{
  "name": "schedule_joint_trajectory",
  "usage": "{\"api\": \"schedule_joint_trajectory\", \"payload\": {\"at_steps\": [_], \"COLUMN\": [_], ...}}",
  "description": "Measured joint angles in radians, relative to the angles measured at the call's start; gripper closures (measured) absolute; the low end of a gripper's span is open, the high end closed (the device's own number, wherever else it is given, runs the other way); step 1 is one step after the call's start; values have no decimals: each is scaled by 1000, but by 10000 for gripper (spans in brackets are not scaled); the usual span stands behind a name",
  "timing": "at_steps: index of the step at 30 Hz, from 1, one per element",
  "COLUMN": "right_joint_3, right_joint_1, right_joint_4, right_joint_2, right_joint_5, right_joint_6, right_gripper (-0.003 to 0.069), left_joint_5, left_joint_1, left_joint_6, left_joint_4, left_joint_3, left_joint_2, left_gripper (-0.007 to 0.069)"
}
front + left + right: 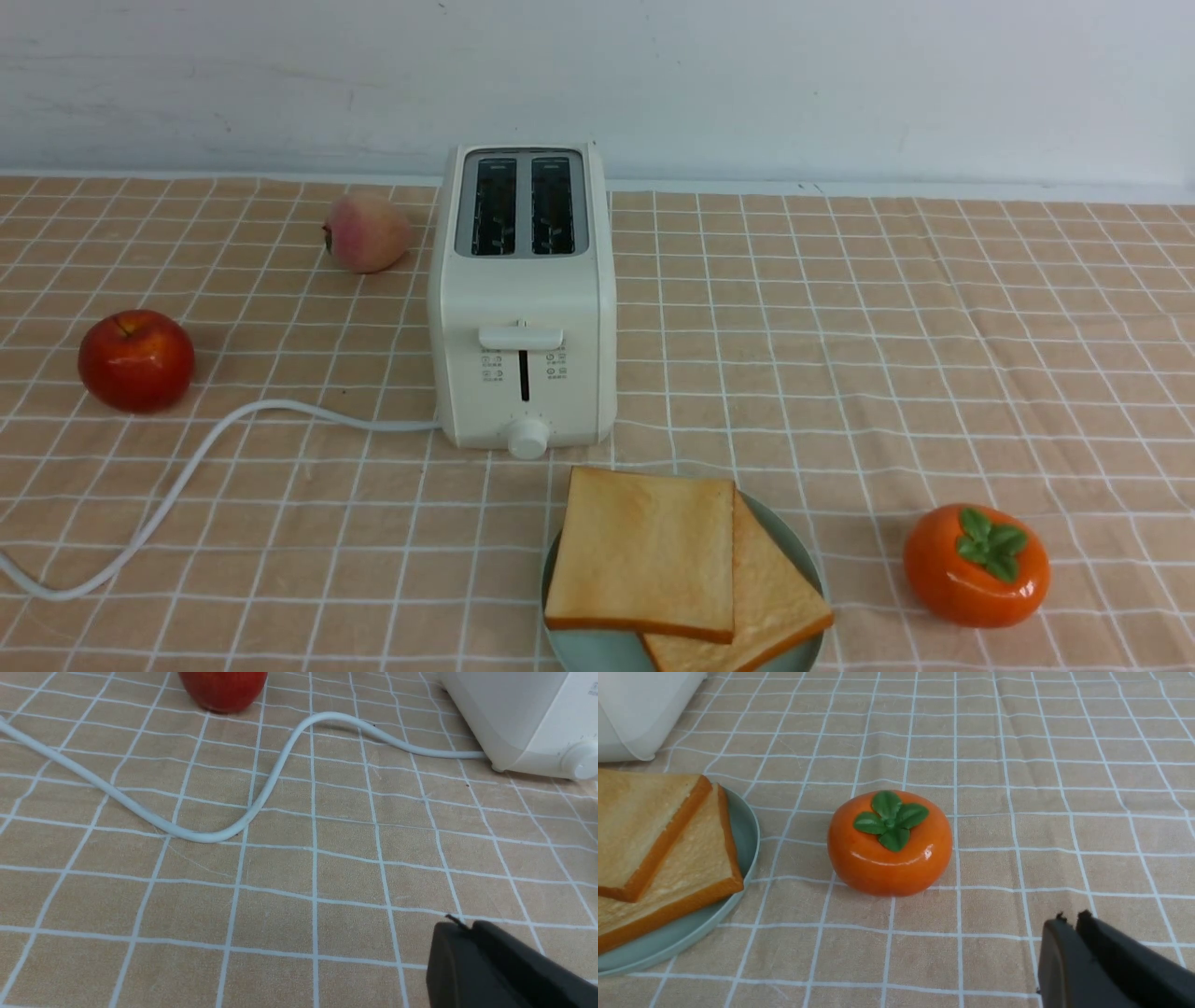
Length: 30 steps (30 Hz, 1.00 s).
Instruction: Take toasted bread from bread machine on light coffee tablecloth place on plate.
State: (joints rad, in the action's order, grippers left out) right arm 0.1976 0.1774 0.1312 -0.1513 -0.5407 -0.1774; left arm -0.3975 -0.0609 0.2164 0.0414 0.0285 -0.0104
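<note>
I see both toast slices (641, 553) on plate (597, 651), near bench's front edge. Toaster (523, 289) slots look empty. Left hand (452, 921), right hand (1071, 919): fingertips together, holding nothing. I judge job done, nothing left.

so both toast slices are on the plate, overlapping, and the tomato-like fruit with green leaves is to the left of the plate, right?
Not quite: the orange fruit with green leaves is right of the plate, as the front view shows.
</note>
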Motion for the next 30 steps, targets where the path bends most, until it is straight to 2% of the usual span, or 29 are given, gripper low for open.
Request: {"api": "schedule_joint_trajectory", "payload": {"at_steps": [9,14,18,22,30], "right_joint_3": [0,0,0,-18,-202], "right_joint_1": [-25,-118,-202,-217,-221], "right_joint_4": [0,2,82,96,82], "right_joint_2": [0,0,0,20,162], "right_joint_5": [0,0,8,9,105], "right_joint_6": [0,0,-1,-17,-25], "right_gripper": [615,613,606,605,593], "left_joint_5": [1,1,1,1,4], "left_joint_1": [0,0,0,0,1], "left_joint_6": [0,0,0,0,0], "left_joint_4": [0,0,0,0,2], "left_joint_3": [0,0,0,0,1], "left_joint_2": [0,0,0,0,-1], "left_gripper": [589,587,586,582,570]}}
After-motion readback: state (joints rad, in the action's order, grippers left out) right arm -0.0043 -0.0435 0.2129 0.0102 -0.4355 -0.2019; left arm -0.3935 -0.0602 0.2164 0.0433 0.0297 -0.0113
